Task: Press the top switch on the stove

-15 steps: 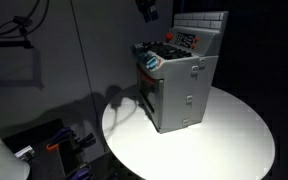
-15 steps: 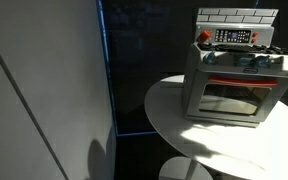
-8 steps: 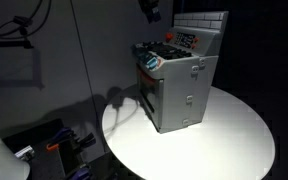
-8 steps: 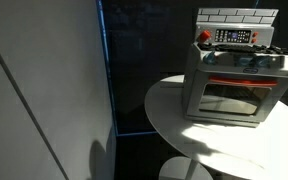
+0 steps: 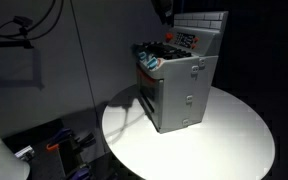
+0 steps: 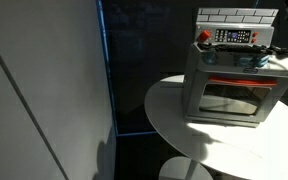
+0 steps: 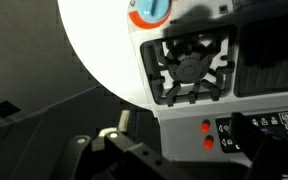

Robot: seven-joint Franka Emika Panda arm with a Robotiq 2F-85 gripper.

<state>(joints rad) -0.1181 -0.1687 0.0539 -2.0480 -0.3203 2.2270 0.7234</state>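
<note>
The stove (image 5: 181,88) stands on the round white table (image 5: 224,140); it is a small grey box with a white tiled back panel and a front door, also seen in an exterior view (image 6: 236,85). Two red switches (image 7: 205,127) sit one above the other on its back panel, beside a black keypad (image 7: 274,128). They also show as a red spot in an exterior view (image 6: 205,37). My gripper (image 5: 164,10) hangs above the stove's back panel. In the wrist view it (image 7: 184,125) is open and empty, with the red switches between its fingers, nearer the right one.
A black burner grate (image 7: 192,68) and a blue knob (image 7: 151,10) sit on the stove. The table edge (image 7: 79,60) drops to a dark floor. A grey wall panel (image 6: 44,90) stands to the side, with cables high up and gear (image 5: 69,145) low down at the left.
My gripper has moved sideways along the top of the exterior view, from beside the stove to over its back panel. The stove has not moved.
</note>
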